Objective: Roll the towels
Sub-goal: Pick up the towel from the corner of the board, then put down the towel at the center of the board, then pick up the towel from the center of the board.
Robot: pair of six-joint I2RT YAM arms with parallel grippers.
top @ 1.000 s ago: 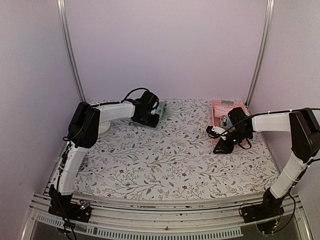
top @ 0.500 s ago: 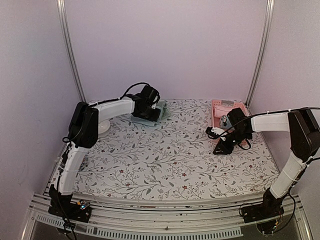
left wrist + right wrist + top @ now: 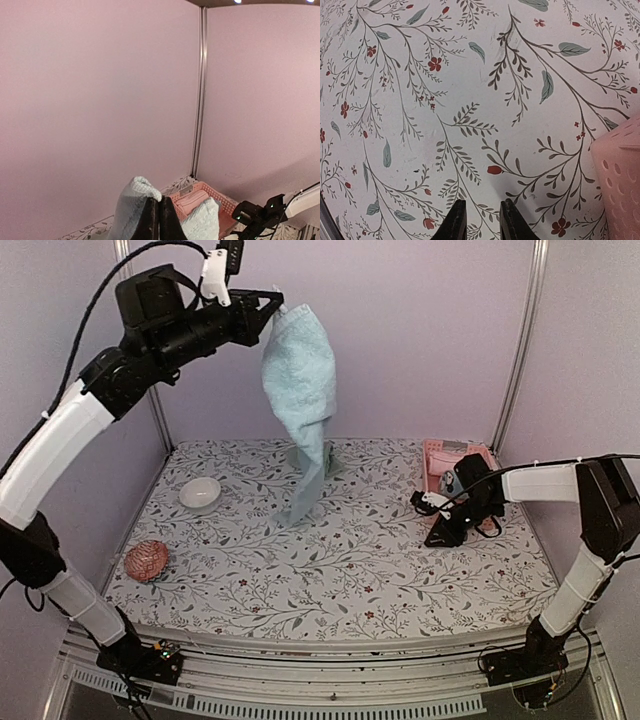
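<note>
My left gripper (image 3: 273, 313) is raised high near the back wall and shut on a corner of the light blue towel (image 3: 302, 370). The towel hangs full length, and its lower end touches the table around the middle back. In the left wrist view the shut gripper (image 3: 160, 206) pinches the towel (image 3: 131, 205), which bulges on both sides of the fingers. My right gripper (image 3: 436, 537) is low over the tablecloth beside the pink basket; in its wrist view the gripper (image 3: 481, 220) is narrowly open and empty. The sage-green towel is partly hidden behind the blue one.
The pink slatted basket (image 3: 436, 452) stands at the back right, with a pink folded thing inside, and shows in the left wrist view (image 3: 219, 197) and the right wrist view (image 3: 620, 185). A white bowl (image 3: 200, 492) and a reddish ball (image 3: 147, 560) sit at the left.
My left arm has swung up from the table's back edge, lifting the blue towel high so that it hangs. The bowl and ball are now uncovered. The right arm has barely moved.
</note>
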